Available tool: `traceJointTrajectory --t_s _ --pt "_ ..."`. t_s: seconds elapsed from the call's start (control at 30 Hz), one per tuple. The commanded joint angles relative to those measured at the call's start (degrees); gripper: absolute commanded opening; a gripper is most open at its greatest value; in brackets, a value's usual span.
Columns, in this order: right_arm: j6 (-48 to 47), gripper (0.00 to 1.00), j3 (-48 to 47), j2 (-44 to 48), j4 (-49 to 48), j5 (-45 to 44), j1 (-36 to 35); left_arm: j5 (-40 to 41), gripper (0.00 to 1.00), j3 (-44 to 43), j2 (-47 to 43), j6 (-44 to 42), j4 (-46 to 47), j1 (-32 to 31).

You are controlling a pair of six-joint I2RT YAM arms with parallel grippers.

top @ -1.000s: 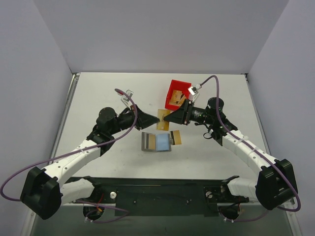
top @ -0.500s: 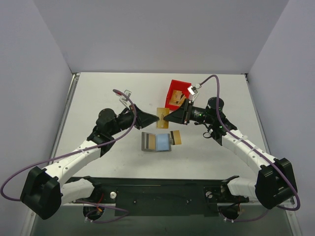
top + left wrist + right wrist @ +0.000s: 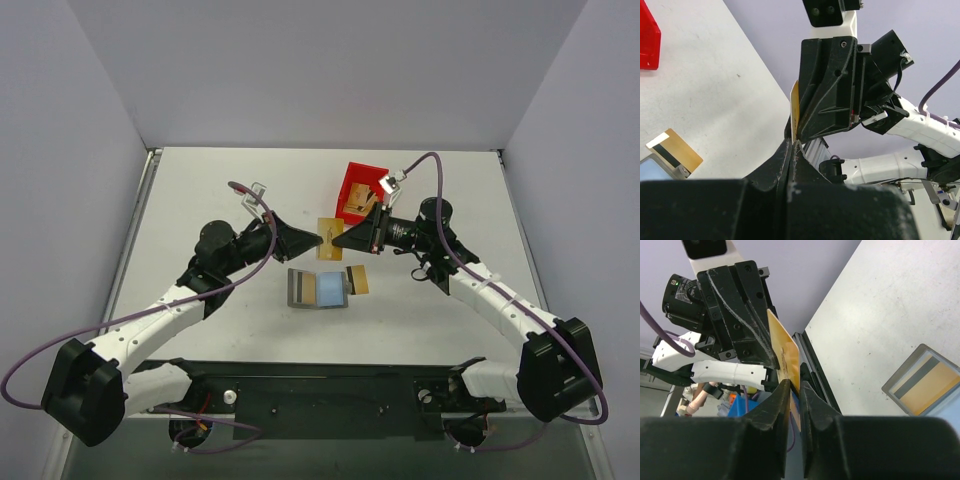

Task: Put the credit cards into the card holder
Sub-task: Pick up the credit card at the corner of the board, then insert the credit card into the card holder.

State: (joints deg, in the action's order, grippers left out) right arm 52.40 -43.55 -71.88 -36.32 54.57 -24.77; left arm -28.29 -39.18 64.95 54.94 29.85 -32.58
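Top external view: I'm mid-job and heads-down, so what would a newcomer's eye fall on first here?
The two arms meet tip to tip above mid-table. The left end effector pinches a gold credit card upright, and the right end effector has its jaws either side of the same card. Just nearer the bases lies the open card holder, with a striped card at its right edge. Behind, the red bin holds more cards.

The raised card [image 3: 330,237] is coloured gold-tan; the flat-lying card [image 3: 359,281] is coloured the same and is crossed by a black stripe. The card holder [image 3: 299,287] is coloured grey, with a pale blue inside. The bin [image 3: 352,185] is coloured red, the table [image 3: 220,190] off-white.
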Motion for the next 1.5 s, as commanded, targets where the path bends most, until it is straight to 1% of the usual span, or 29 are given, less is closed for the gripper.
traceJointTrajectory --t_s 0.0,0.03,0.1,0.17,0.2,0.23,0.3,0.33,0.37,0.4,0.43,0.47,0.5,0.57,0.63,0.67,0.73,0.8,0.83,0.87,0.9,0.93,0.97,1.0,1.07,1.13,1.27,1.4,1.47 --pt "-1.34 0.04 -0.92 -0.11 -3.24 1.95 -0.54 -0.01 0.0 -0.46 0.18 -0.01 2.94 -0.03" --pt "-1.42 0.0 -0.92 -0.02 -3.15 1.95 -0.62 -0.01 0.0 -0.37 0.18 -0.09 2.85 -0.12" --pt "-1.69 0.0 -0.92 0.07 -2.88 1.77 -0.63 -0.01 0.0 -0.46 0.27 -0.27 2.41 -0.12" --pt "-2.21 0.0 -0.92 0.33 -2.27 1.34 -0.62 0.08 0.06 -0.46 0.27 -0.36 1.88 -0.12" --pt "-2.65 0.0 -1.1 0.33 -1.22 1.07 -0.63 0.17 0.16 -0.55 0.35 -0.53 1.36 -0.12" --pt "-3.7 0.0 -1.45 0.59 -0.08 0.55 -0.45 0.6 0.23 -0.55 0.27 -0.62 1.09 -0.03" --pt "-5.89 0.0 -2.32 1.03 3.6 -0.59 -0.27 1.05 0.42 -0.46 0.0 -0.8 0.48 0.41" --pt "-6.69 0.0 -2.68 1.21 7.19 -1.12 -0.36 1.13 0.47 -0.37 -0.26 -1.06 -0.22 0.84" --pt "-8.87 0.0 -3.64 1.47 9.14 -2.78 -0.19 1.4 0.56 -0.46 -0.52 -1.32 -0.75 1.02" --pt "-9.85 0.0 -4.08 1.48 13.86 -3.58 0.07 1.49 0.59 -0.63 -0.79 -1.85 -1.88 1.46" --pt "-12.04 0.0 -5.22 1.65 15.73 -5.5 0.08 1.84 0.7 -0.98 -0.87 -2.2 -2.68 2.16" --pt "-13.02 0.0 -6.19 1.74 19.66 -7.87 0.25 2.19 0.73 -1.16 -1.31 -2.99 -4.08 3.04" --pt "-15.03 0.0 -6.72 1.74 22.31 -9.03 0.34 2.36 0.79 -1.42 -1.49 -3.52 -5.14 3.57" --pt "-18.99 0.0 -8.83 1.57 31.69 -13.24 0.43 3.68 0.82 -2.21 -1.93 -5.62 -8.13 4.62" --pt "-22.59 0.0 -11.28 0.87 39.43 -18.16 0.17 6.22 0.84 -4.4 -1.58 -9.75 -16.18 4.8" --pt "-24.52 0.0 -12.86 0.43 41.92 -20.7 0.17 7.97 0.84 -5.02 -1.32 -12.89 -18.05 4.72" --pt "-26.55 0.0 -14.62 -1.5 47.19 -23.96 0.34 9.48 0.81 -6.87 -0.18 -16.69 -22.36 4.54" --pt "-27.52 0.0 -15.6 -3.52 50.72 -25.73 0.43 10.18 0.7 -8.01 1.4 -19.51 -25.09 4.02" --pt "-27.7 0.0 -15.77 -4.06 52.03 -25.91 0.34 10.36 0.67 -8.02 2.45 -20.39 -25.97 3.75" --pt "-27.79 0.0 -15.86 -5.45 52.48 -25.91 0.34 10.28 0.6 -7.76 3.07 -20.83 -25.89 3.23" --pt "-27.88 0.0 -15.95 -6.08 53.44 -25.83 0.25 10.28 0.55 -7.41 4.04 -21.18 -25.63 2.35" --pt "-27.53 0.0 -15.78 -7.47 53.71 -25.65 0.25 10.45 0.43 -7.14 4.66 -21.45 -25.37 1.65" --pt "-27.27 0.0 -15.25 -8.01 53.63 -25.39 0.25 10.71 0.38 -6.79 5.71 -21.89 -24.93 0.34" --pt "-26.66 0.0 -15.07 -9.06 53.63 -25.65 -0.01 11.85 0.26 -6.61 6.33 -21.98 -24.84 -0.46" --pt "-25.6 0.0 -14.02 -10.29 52.84 -26.79 -0.62 13.34 0.11 -6.96 8.7 -22.42 -24.49 -3.01" --pt "-24.54 0.0 -13.4 -11.52 51.7 -27.23 -1.15 15.54 0.0 -7.84 12.03 -23.56 -24.92 -5.82" --pt "-23.22 0.0 -13.49 -12.94 50.38 -27.93 -2.47 19.24 0.0 -9.95 15.99 -24.26 -25.89 -10.3" --pt "-22.7 0.0 -14.8 -15.39 50.11 -27.76 -3.79 22.4 0.0 -9.69 16.35 -24.0 -25.45 -11.1" --pt "-22.52 0.0 -15.33 -16.8 50.11 -27.93 -4.23 25.73 0.0 -9.16 15.3 -25.22 -25.01 -11.1"
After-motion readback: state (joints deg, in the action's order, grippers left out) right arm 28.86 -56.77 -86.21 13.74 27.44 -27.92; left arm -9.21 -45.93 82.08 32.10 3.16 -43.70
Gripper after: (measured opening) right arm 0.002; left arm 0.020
